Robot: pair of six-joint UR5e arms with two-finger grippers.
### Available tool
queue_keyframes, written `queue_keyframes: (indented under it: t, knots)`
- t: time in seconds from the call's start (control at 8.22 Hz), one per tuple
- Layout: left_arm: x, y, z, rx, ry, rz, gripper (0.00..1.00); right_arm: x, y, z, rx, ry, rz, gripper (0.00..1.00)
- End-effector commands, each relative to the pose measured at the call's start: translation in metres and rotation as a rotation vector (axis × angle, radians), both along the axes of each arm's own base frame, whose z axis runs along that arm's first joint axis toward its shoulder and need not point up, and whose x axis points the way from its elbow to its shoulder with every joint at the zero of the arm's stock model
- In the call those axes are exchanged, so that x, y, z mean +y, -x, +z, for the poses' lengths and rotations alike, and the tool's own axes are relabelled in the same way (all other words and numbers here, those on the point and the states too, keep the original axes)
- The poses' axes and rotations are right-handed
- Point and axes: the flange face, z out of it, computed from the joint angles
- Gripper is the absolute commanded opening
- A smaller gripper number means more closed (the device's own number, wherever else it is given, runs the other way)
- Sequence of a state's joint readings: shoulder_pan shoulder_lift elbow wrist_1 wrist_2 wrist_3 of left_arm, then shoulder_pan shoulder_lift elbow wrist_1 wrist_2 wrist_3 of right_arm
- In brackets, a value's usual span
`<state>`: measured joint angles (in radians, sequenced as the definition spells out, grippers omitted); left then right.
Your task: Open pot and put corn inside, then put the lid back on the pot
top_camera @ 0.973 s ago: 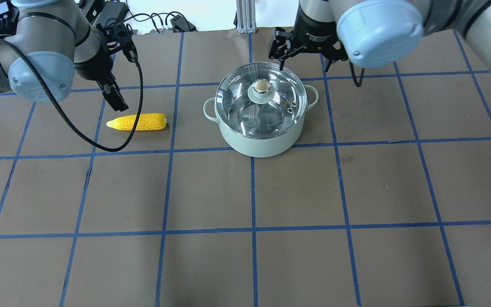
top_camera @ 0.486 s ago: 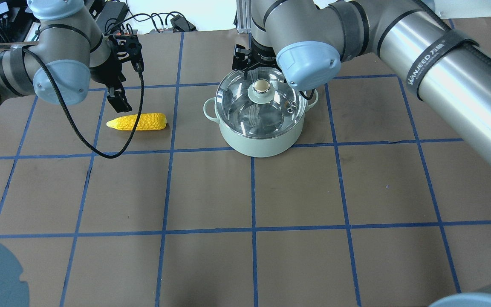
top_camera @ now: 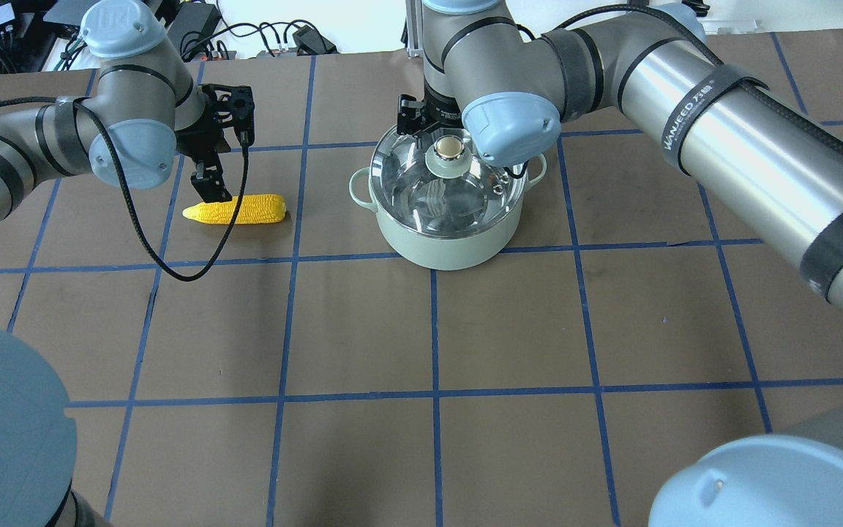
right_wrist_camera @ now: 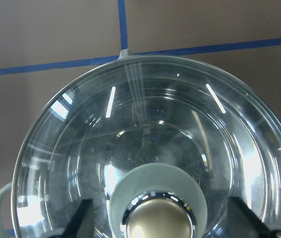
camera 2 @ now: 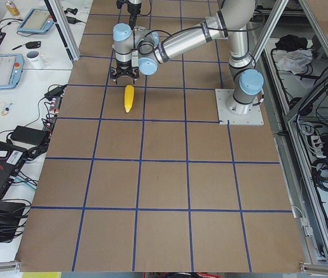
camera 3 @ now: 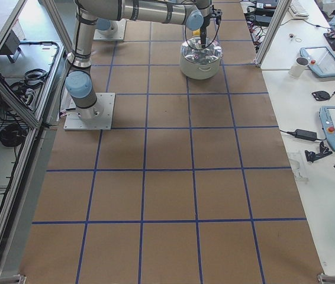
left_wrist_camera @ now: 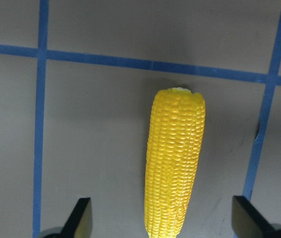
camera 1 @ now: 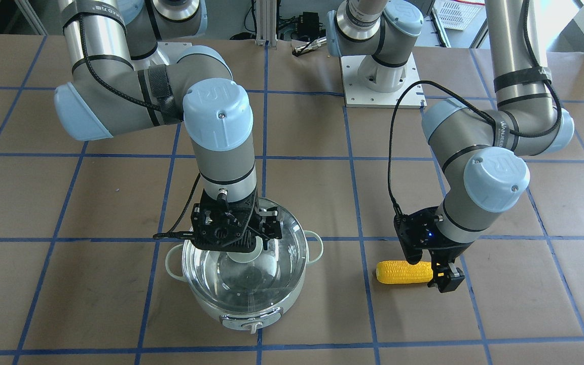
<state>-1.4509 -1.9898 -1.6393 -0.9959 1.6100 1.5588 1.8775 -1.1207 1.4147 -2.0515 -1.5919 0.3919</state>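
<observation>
Overhead exterior view: the pot (top_camera: 451,245) stands on the table (top_camera: 509,329) in the upper centre of the frame. The lid (top_camera: 414,190) sits flat on its rim, with the beige knob (top_camera: 449,148) at the lid's middle. The corn (top_camera: 238,209) lies flat on the table in the upper left of the frame, well apart from the pot. Its tapered tip points toward the frame's left edge and its blunt end toward the pot.

The right end effector (right_wrist_camera: 163,218) hangs directly over the lid, pointing straight down. In the right wrist view its fingers (right_wrist_camera: 83,220) are spread wide, one at each side of the knob, with clear gaps between them and it; they hold nothing. I cannot tell how far the tips are above the glass.

The left end effector (left_wrist_camera: 163,220) hangs over the corn, also pointing down. In the left wrist view its fingers (left_wrist_camera: 81,218) stand wide apart at the lower corners of the frame. The tapered half of the corn runs between them, with table showing on both sides, and neither finger touches it. In the front-facing view one finger is on the far side of the corn and the other on the near side, toward the corn's right end in that frame.
</observation>
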Motion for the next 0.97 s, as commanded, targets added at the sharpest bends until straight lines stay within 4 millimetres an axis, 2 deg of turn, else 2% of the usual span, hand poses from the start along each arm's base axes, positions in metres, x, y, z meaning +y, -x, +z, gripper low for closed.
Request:
queue_keyframes:
  t: [0.0,0.12,0.24,0.49,0.61,0.73,0.85]
  knots:
    - [-0.006,-0.031,-0.024,0.005,-0.037,-0.06,1.0,-0.002,0.001,-0.006,0.02,-0.003,-0.005,0.51]
    - [-0.007,-0.032,-0.037,0.012,-0.058,-0.075,1.0,-0.002,0.001,-0.009,0.018,-0.008,-0.007,0.36]
    - [-0.008,-0.032,-0.047,0.019,-0.074,-0.077,1.0,-0.002,0.001,-0.009,0.012,-0.01,-0.013,0.3]
    - [-0.001,-0.031,-0.059,0.024,-0.107,-0.076,1.0,-0.002,0.0,-0.008,0.008,-0.008,-0.016,0.28]
    - [0.001,-0.03,-0.065,0.028,-0.117,-0.074,1.0,-0.003,0.0,0.0,0.005,0.005,-0.011,0.28]
    - [0.0,-0.03,-0.075,0.036,-0.131,-0.073,1.0,-0.006,0.0,0.018,-0.004,0.033,-0.005,0.29]
    - [-0.001,-0.026,-0.084,0.075,-0.134,-0.072,1.0,0.001,0.002,0.047,-0.01,0.047,-0.002,0.29]
